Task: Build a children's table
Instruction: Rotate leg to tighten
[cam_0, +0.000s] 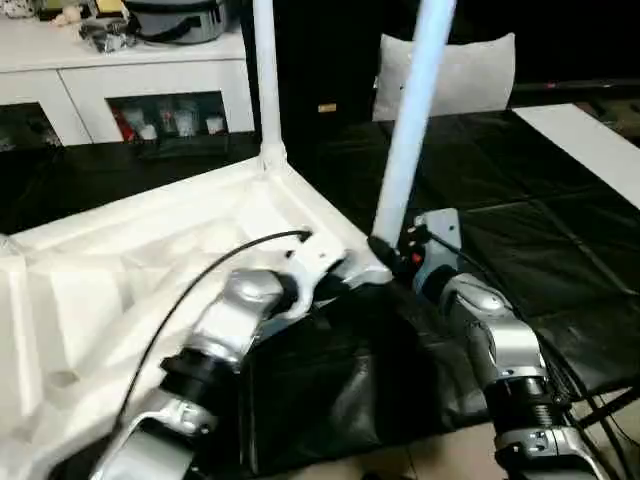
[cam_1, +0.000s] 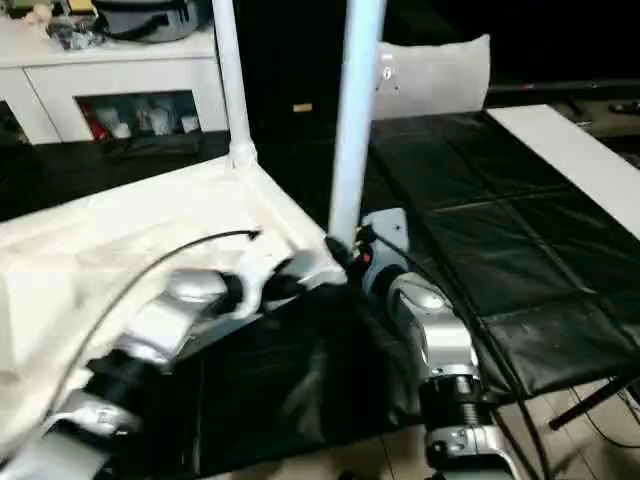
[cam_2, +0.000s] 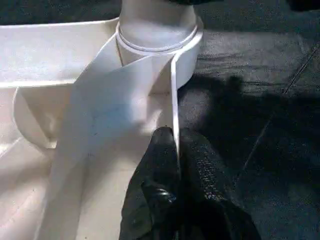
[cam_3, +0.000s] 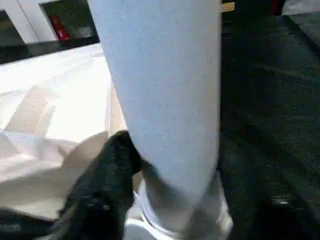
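the tabletop (cam_0: 120, 260) lies upside down on black floor mats (cam_0: 540, 240), ribbed underside up, its near corner between the two silver forearms. a leg (cam_0: 266, 75) stands upright in the far corner socket (cam_0: 272, 158). a second leg (cam_0: 412, 120) rises from the near corner socket (cam_2: 159, 37) and leans a little to the right, its top out of view.

the left gripper (cam_2: 176, 165) is pinched on the tabletop's thin side rim (cam_2: 175, 100) just short of that near socket — one black finger (cam_2: 159, 165) on each face of the rim, clamped tight. a black cable (cam_0: 230, 255) arcs over the left forearm.

the right gripper (cam_0: 385, 250) sits low at the base of the leaning leg, just above the socket collar; one black finger (cam_3: 107, 175) presses the leg's side, the other is to the right of the tube, dark against the mat, so it appears to be grasping the leg.

beyond the mats — a white cushion (cam_0: 470, 70) against the dark backdrop, a white cabinet (cam_0: 120, 80) at far left, and a white panel (cam_0: 590, 140) lying flat at right.
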